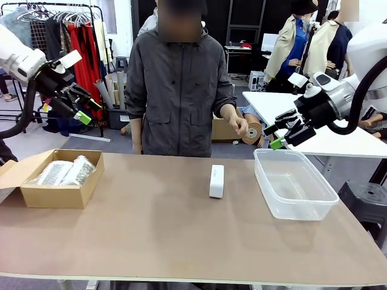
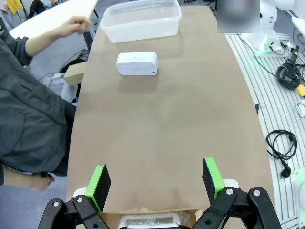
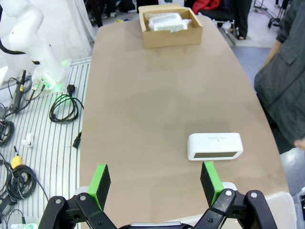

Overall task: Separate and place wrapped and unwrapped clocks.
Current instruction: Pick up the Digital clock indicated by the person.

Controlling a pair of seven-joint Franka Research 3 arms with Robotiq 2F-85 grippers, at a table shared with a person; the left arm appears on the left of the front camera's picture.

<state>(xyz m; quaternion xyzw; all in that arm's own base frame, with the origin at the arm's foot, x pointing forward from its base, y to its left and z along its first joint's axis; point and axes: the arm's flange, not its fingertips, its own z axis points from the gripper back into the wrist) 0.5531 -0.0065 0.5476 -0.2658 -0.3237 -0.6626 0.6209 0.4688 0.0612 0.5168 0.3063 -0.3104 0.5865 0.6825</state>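
Out at the middle of the worktop (image 1: 157, 235) stands the bare clock (image 1: 216, 180), a smooth white block, upright, with nothing touching it. Well to the left of that clock sits the cardboard box (image 1: 57, 196), flaps open, and the two wrapped clocks (image 1: 63, 171) lie side by side inside it. Just to the right of the clock is the clear plastic tub (image 1: 266, 181), and it looks empty. So the wrapped pair look sorted, and the bare clock is the one left to place. That is my read of the step in hand.

Now the arms. Left tool (image 1: 89, 110) hangs high, well left of the clock and above the box, jaws spread wide and gripping nothing. Right tool (image 1: 273, 136) hovers up and to the right of the clock, above the tub's far rim, likewise released and empty. Beyond the clock, at the far edge, the person stands with one hand (image 1: 239, 127) raised, fingers curled, well clear of it.

Next move, as I judge it: the right tool is the nearer one, so it would come down over the clock, set its pads across the narrow faces, close, lift, and carry it the short hop right into the tub. The block is smooth and stands upright, so a nudge could tip it. A square, centred approach matters.
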